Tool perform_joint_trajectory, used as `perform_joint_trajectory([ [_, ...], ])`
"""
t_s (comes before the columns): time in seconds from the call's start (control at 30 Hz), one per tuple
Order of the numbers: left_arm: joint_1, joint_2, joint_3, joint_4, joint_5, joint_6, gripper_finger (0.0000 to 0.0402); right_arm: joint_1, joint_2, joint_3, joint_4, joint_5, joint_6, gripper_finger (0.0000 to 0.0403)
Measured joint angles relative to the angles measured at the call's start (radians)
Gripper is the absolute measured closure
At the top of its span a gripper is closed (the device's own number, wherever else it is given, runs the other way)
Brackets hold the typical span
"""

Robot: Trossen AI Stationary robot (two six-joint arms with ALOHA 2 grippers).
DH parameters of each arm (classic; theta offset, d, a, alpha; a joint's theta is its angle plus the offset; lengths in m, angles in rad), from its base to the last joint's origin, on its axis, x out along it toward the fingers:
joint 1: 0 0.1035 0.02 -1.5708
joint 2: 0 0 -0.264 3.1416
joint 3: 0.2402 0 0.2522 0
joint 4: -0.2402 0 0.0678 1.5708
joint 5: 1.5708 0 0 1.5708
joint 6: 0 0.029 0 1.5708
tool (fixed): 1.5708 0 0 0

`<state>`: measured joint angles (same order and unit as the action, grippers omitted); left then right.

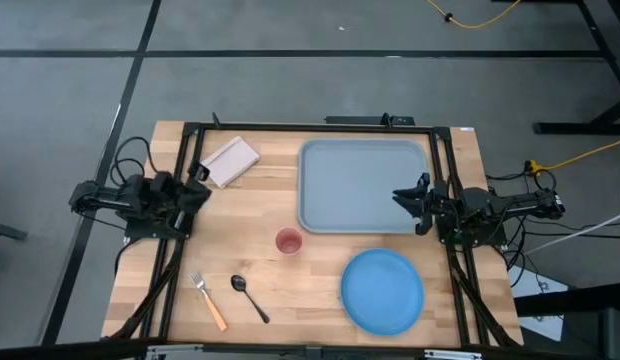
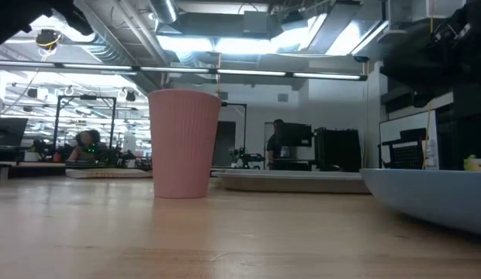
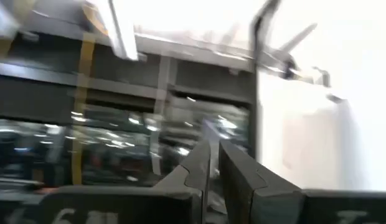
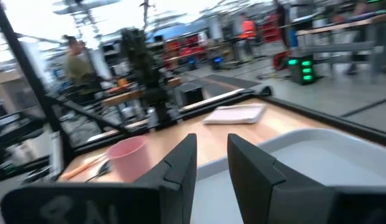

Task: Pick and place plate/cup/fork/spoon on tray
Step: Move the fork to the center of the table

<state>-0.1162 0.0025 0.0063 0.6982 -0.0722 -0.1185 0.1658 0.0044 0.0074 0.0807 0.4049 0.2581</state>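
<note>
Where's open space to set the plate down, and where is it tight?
The tray is bare throughout, though the right gripper hangs at its right edge. Bare wood lies between cup and plate. Fork and spoon crowd the front left.

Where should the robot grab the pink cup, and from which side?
Grip the cup by its rim from straight above, one finger inside and one outside: it stands upright, mouth open, clear of the tray. The right gripper is nearer.
</note>
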Motion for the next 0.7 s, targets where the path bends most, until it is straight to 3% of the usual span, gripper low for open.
perform_joint_trajectory([
  [0.1,0.0,0.003,0.006,-0.017,-0.069,-0.074,0.0374,0.0,0.0,0.0,0.002,0.043,0.001,0.0308],
  [0.2,-0.002,0.065,0.047,-0.107,0.028,-0.163,0.0374,0.0,0.0,0.0,0.004,0.047,0.025,0.0308],
  [0.47,-0.049,0.403,0.199,-0.288,0.17,-0.35,0.0374,0.0,0.0,0.0,0.004,0.047,0.051,0.0308],
  [0.57,-0.076,0.515,0.293,-0.413,0.155,-0.454,0.0374,0.0,0.0,0.0,0.004,0.047,0.051,0.0308],
  [0.7,-0.111,0.655,0.453,-0.608,0.142,-0.465,0.0374,0.0,0.0,0.0,0.004,0.048,0.05,0.0308],
])
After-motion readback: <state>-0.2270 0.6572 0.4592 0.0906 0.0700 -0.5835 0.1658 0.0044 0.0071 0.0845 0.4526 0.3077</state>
